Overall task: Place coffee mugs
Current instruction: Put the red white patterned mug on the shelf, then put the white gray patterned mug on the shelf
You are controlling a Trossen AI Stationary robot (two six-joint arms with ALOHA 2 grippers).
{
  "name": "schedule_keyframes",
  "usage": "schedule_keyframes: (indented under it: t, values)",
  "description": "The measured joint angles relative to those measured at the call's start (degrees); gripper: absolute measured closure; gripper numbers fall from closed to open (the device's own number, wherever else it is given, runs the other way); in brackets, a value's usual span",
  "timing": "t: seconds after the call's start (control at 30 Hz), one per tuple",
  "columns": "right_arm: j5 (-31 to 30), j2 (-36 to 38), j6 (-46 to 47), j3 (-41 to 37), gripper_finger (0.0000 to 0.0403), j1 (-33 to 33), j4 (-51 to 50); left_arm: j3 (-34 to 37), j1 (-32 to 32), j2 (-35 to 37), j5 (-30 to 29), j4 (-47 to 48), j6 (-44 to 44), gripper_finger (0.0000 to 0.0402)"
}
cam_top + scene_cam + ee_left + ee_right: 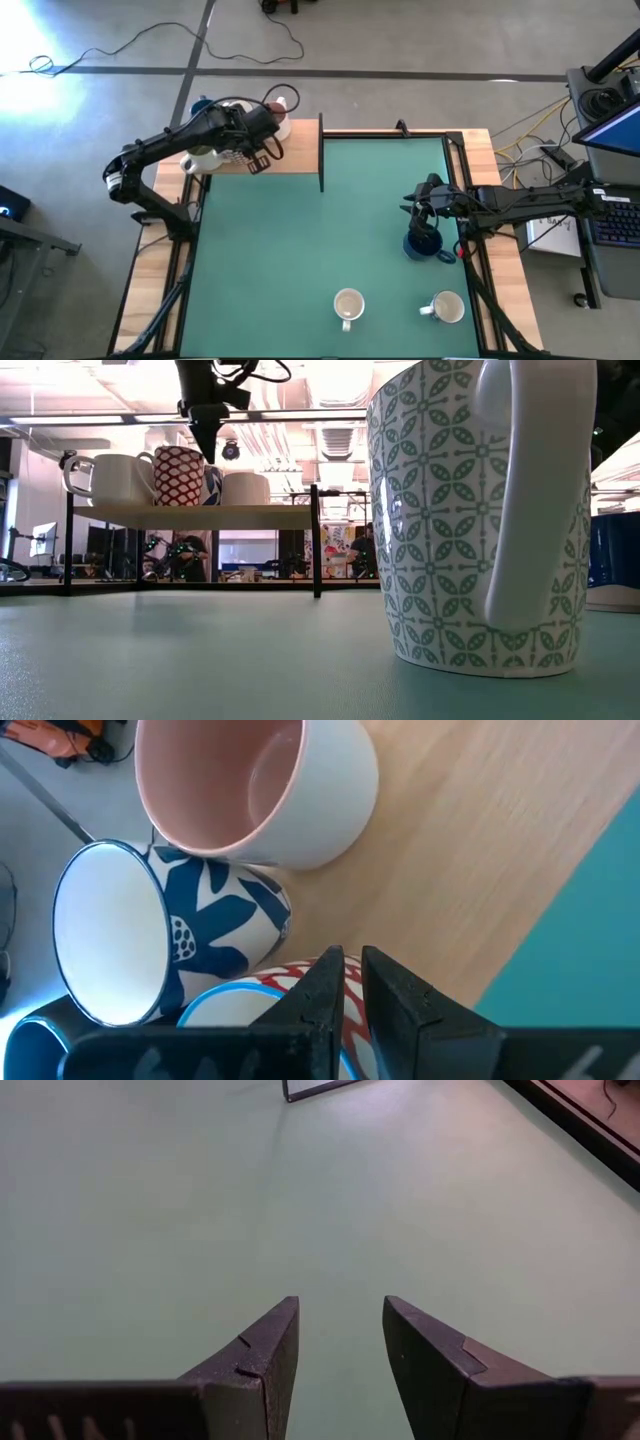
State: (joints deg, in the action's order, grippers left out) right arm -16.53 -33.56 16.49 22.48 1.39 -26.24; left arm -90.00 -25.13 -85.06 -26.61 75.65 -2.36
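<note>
Directly beneath left gripper (345,982): red-patterned mug (285,978)

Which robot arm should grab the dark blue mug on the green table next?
The right one. The right gripper is open and sits just above the dark blue mug in the high view. The left gripper is shut, far across at the wooden shelf with other mugs.

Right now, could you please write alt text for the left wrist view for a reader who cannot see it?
The left gripper, fingers nearly together, hangs over mugs clustered on a wooden shelf: a white mug with a pink inside, a blue-and-white patterned mug and a red-patterned mug directly beneath the fingers. Green table surface shows beside the shelf.
</note>
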Motion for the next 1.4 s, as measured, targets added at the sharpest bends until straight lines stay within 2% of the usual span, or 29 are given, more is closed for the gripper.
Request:
schedule_keyframes:
  t: [0.2,0.37,0.47,0.67,0.77,0.93,1.17,1.27,1.4]
  values:
    - [0.0,0.0,0.0,0.0,0.0266,0.0,0.0,-0.52,0.52,0.0,1.09,-1.28,-0.3,0.038]
    - [0.0,0.01,0.0,0.0,0.0266,0.0,0.0,-1.2,1.54,0.15,8.91,-1.63,1.32,0.038]
    - [0.0,0.0,0.0,0.0,0.0266,0.0,0.0,-1.09,3.43,0.39,12.45,-1.67,3.49,0.038]
    - [0.0,0.01,0.0,0.0,0.0266,0.0,0.0,1.29,10.15,2.52,12.66,-3.51,9.45,0.038]
    - [0.0,0.02,0.0,0.0,0.0266,0.0,0.0,5.75,15.11,5.44,12.67,-7.35,13.27,0.038]
    - [0.0,0.01,0.0,0.0,0.0266,0.0,0.0,17.05,24.72,13.32,12.07,-17.28,22.01,0.038]
    - [0.0,0.01,0.0,0.0,0.0266,0.0,0.0,33.38,39.14,24.51,0.68,-36.21,28.38,0.038]
    - [0.0,0.0,0.0,0.0,0.0266,0.0,0.0,37.83,41.82,26.87,0.61,-44.3,25.92,0.038]
    - [0.0,0.02,0.0,0.0,0.0266,0.0,0.0,39.49,42.37,28.11,3.63,-47.82,27.16,0.038]
